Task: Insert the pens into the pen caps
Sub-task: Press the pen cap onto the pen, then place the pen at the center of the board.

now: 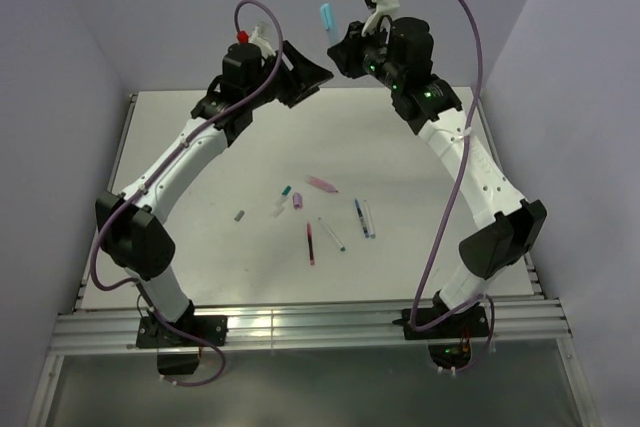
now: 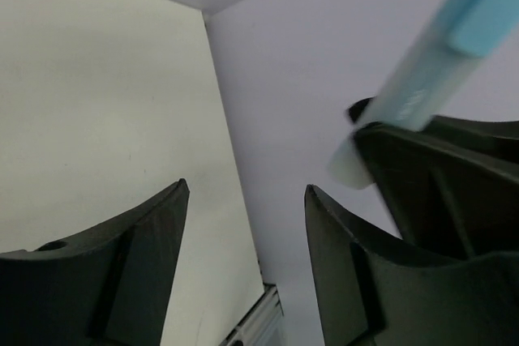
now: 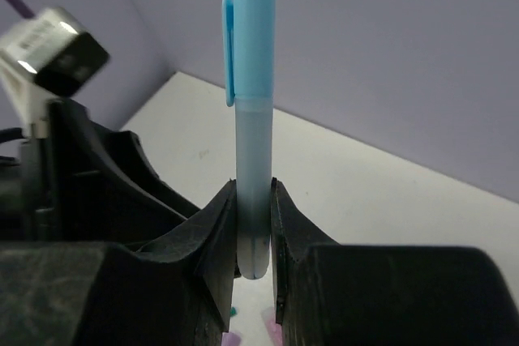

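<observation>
pen (image 3: pixel 253 143) stands pinched in right end effector (image 3: pixel 254 200) — left end effector (image 2: pixel 246 192) spread, near it.

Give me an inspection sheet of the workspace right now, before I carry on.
Surface: white table, flat, mostly bare.
Job's things: light blue pen with its cap on, held upright above the table; red pen, dark blue pen, grey cap and other pens and caps lie loose mid-table.
Clutter: nothing seen.
Grippers: left gripper open and empty; right gripper shut on the light blue pen.
Cables: purple cables run along both arms, off the table.
Surroundings: pale walls; metal rail at the near edge.
</observation>
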`<state>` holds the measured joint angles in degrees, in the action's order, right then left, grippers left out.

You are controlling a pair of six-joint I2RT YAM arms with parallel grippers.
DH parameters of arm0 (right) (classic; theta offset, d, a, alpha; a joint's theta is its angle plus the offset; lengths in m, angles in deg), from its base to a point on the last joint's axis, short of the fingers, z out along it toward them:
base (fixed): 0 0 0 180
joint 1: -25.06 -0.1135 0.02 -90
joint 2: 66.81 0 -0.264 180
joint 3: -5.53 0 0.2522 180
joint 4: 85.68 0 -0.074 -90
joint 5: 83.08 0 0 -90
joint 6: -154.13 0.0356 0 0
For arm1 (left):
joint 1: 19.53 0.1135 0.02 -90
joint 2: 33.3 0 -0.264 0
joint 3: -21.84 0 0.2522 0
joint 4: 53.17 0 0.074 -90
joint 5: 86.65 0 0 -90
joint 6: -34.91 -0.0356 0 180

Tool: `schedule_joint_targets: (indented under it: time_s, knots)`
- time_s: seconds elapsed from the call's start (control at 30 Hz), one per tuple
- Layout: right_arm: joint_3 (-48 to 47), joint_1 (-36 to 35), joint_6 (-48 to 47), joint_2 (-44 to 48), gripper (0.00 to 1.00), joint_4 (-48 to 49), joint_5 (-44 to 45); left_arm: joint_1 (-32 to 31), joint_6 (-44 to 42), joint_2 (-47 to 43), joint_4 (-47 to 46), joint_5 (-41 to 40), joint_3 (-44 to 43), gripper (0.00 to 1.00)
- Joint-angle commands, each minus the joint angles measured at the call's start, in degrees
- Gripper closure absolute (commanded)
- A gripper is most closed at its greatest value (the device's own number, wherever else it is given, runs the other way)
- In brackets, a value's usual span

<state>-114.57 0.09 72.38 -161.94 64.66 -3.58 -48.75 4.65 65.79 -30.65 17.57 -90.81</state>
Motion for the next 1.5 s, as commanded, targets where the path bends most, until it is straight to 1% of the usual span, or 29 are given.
schedule_joint_targets:
  time_s: [0.0,0.07,0.17,0.2,0.23,0.27,0.3,0.33,0.37,0.4,0.43,0.47,0.5,0.53,0.57,0.6,0.67,0.73,0.77,0.8,0.83,0.87,0.9,0.97,1.0,1.17,1.23,1.33,1.47]
  knots:
    - [1.14,-0.08,0.01,4.16,1.0,8.34,-3.73,2.05,0.64,-2.84,2.06,6.08,-0.16,0.33]
    - [2.89,0.18,-0.17,4.52,1.0,8.43,-8.29,3.98,1.16,-3.63,0.66,8.79,0.01,0.31]
    - [6.14,1.59,0.27,5.31,1.0,9.22,-15.3,7.32,2.48,-5.21,-3.91,13.8,1.85,0.32]
    - [6.93,3.07,1.06,5.57,1.0,9.92,-17.86,8.11,2.48,-5.74,-6.53,18.08,3.34,0.32]
    - [8.59,4.13,1.67,5.83,1.0,10.53,-20.32,9.95,1.96,-6.53,-7.69,20.04,4.31,0.3]
    - [9.57,5.27,2.2,6.18,1.0,11.24,-26.0,10.92,1.0,-8.11,-8.22,22.84,5.54,0.3]
    - [10.45,6.33,2.38,6.62,1.0,12.11,-28.93,11.89,-1.88,-9.08,-12.4,27.83,7.99,0.3]
    - [11.94,8.17,2.21,7.5,1.0,12.21,-31.31,13.81,-4.18,-9.78,-12.53,30.49,8.88,0.3]
    - [12.91,8.79,1.86,8.11,1.0,12.21,-36.55,15.05,-7.59,-11.1,-12.97,32.95,10.02,0.3]
    - [14.74,9.15,1.86,8.73,1.0,12.47,-38.78,16.19,-8.15,-11.81,-18.45,36.02,13.78,0.29]
    - [15.63,9.5,2.03,9.78,1.0,12.47,-41.15,18.9,-7.28,-12.42,-23.38,43.71,16.34,0.28]
    - [16.51,9.5,2.99,10.31,1.0,12.56,-43.44,20.32,-0.58,-13.65,-29.26,45.7,18.89,0.27]
    - [18.17,9.59,4.04,10.93,1.0,13.26,-47.38,21.64,4.63,-14.01,-44.55,47.46,24.22,0.27]
    - [19.06,9.5,5.36,11.98,1.0,14.22,-49.07,23.31,10.33,-14.01,-53.57,49.31,26.53,0.27]
    - [19.85,9.5,8.16,12.51,1.0,15.28,-50.65,23.76,20.66,-13.31,-62.37,49.76,28.21,0.28]
    - [20.82,9.5,9.58,12.86,1.0,15.72,-53.28,23.85,24.33,-12.7,-76.11,49.85,29.79,0.29]
    - [21.61,9.5,14.91,13.56,1.0,18.96,-54.97,23.85,28.13,-12.69,-82.29,46.98,31.12,0.3]
    - [23.54,9.5,19.59,14.01,1.0,25.19,-56.98,23.85,26.22,-14.09,-83.19,43.11,34.81,0.3]
    - [23.99,9.5,25.0,14.18,1.0,30.52,-57.87,23.68,26.12,-14.36,-85.55,41.61,35.43,0.31]
    - [24.77,9.5,27.84,13.92,1.0,33.36,-58.49,22.98,27.6,-13.75,-87.83,41.77,35.43,0.36]
    - [25.13,9.5,30.57,13.92,1.0,35.91,-59.27,22.54,29.18,-13.31,-89.77,41.68,35.35,0.38]
    - [25.39,9.42,36.08,13.75,1.0,38.38,-59.54,22.01,31.55,-12.61,-92.92,41.07,35.26,0.39]
    - [26.53,9.41,39.61,13.31,1.0,45.36,-59.98,21.57,32.27,-12.6,-94.34,40.72,35.26,0.39]
    - [27.15,9.24,47.95,12.52,1.0,51.21,-60.69,19.99,31.93,-13.04,-96.2,40.8,34.74,0.38]
    - [27.59,8.98,49.48,12.17,1.0,54.28,-60.86,19.55,31.75,-13.13,-96.47,41.24,33.95,0.38]
    - [29.44,7.4,50.37,13.22,1.0,55.19,-61.3,18.58,32.8,-13.4,-93.31,39.84,31.83,0.39]
    - [30.05,6.87,50.2,13.92,1.0,55.19,-60.95,18.49,33.15,-13.31,-92.0,39.05,31.57,0.42]
    - [30.67,6.78,49.93,14.27,1.0,55.1,-58.94,17.7,33.68,-12.87,-90.23,38.08,31.48,0.41]
    - [29.71,5.9,50.81,13.05,1.0,55.1,-56.65,14.45,31.67,-12.34,-89.35,38.25,30.96,0.43]
